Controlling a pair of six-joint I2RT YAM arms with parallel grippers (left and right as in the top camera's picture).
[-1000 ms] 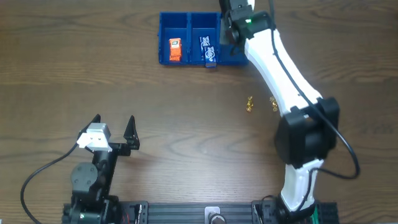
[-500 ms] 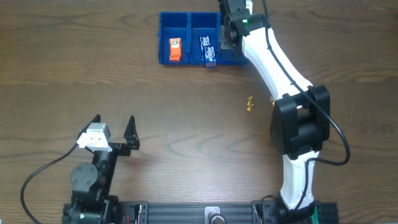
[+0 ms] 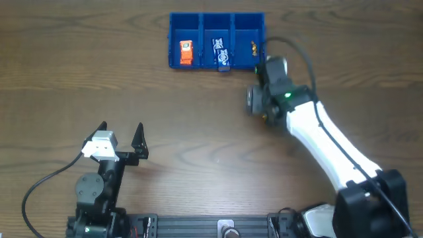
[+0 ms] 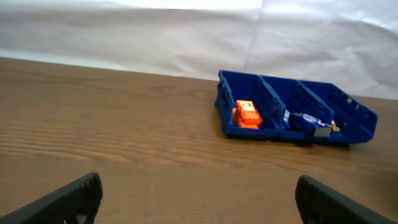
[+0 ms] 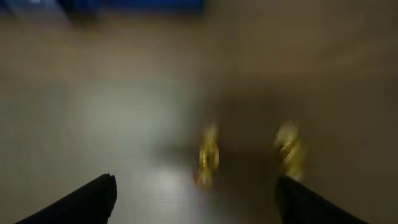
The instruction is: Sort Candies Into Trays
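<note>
Right arm's swung back off the blue tray (image 3: 173, 39). Left gripper (image 3: 121, 135) sits spread open, well apart. Tray has an orange candy (image 3: 187, 53), blue candy (image 3: 219, 47) and gold candy (image 3: 253, 46). Right gripper (image 5: 194, 183) hangs wide open over two loose gold candies (image 5: 208, 155) on the table (image 3: 79, 73).

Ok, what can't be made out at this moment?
Right wrist view: the two loose gold candies are blurred smears; shape unreadable.
Top view: the right arm covers those candies on the table.
Top view: the gold candy in the tray, right compartment, is too small to identify.
</note>
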